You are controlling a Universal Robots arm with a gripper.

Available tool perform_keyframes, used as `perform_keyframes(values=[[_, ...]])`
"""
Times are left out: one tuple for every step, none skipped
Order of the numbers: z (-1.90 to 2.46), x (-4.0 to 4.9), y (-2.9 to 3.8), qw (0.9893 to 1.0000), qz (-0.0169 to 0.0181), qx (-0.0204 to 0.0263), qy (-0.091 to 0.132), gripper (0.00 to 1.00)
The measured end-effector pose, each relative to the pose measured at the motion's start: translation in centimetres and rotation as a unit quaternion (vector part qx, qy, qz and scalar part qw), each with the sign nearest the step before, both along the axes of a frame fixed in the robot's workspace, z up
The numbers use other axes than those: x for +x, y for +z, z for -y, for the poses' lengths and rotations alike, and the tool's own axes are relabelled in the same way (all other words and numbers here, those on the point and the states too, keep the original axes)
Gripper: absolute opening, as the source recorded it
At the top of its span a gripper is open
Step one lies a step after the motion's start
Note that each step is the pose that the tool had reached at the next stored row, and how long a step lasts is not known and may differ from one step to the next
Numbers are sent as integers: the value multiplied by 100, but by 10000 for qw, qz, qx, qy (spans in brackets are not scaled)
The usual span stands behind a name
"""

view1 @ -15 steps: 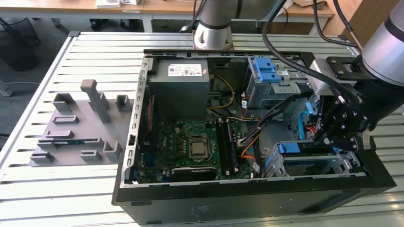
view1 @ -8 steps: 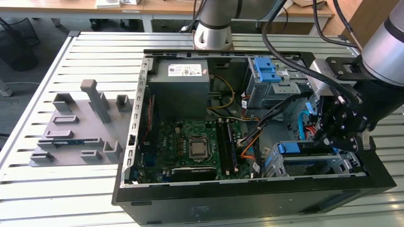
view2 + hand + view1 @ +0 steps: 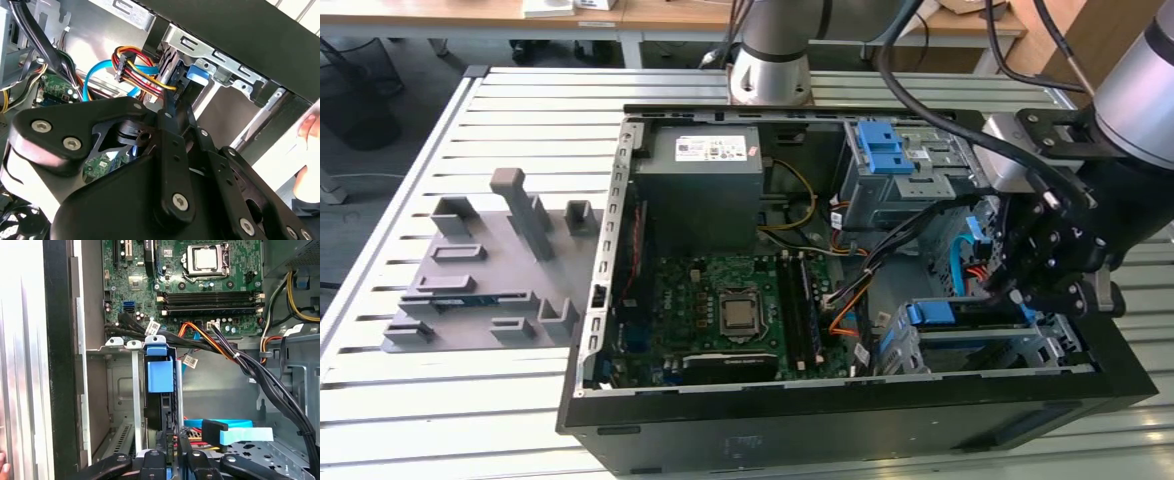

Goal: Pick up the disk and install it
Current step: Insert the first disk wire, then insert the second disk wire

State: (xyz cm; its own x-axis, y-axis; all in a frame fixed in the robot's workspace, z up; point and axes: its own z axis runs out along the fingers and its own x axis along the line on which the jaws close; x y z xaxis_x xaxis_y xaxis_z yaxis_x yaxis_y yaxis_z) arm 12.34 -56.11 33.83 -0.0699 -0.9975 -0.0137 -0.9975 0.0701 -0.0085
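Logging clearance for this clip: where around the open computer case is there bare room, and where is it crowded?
Bare slatted table lies beyond the grey fixture block, on the exterior view's left. Crowded: the drive cage corner, where the gripper hangs among cables and the disk sits.

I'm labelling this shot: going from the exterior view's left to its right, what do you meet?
Grey fixture block → big grey metal box → upper blue latch → gripper.
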Motion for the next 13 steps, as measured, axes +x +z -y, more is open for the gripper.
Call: perform_keyframes(values=[[0, 0, 6, 10000, 0, 1, 0, 24], [0, 0, 7, 10000, 0, 2, 0, 24], [0, 0, 7, 10000, 0, 2, 0, 22], [0, 0, 7, 10000, 0, 2, 0, 22], [0, 0, 9, 10000, 0, 1, 0, 11], [0, 0, 10, 10000, 0, 0, 0, 11], [0, 0, 10, 10000, 0, 0, 0, 11], [0, 0, 10, 10000, 0, 1, 0, 11], [0, 0, 10, 10000, 0, 1, 0, 11], [0, 0, 10, 10000, 0, 1, 0, 11], [0, 0, 12, 10000, 0, 0, 0, 11], [0, 0, 14, 10000, 0, 1, 0, 11], [0, 0, 15, 10000, 0, 0, 0, 11]])
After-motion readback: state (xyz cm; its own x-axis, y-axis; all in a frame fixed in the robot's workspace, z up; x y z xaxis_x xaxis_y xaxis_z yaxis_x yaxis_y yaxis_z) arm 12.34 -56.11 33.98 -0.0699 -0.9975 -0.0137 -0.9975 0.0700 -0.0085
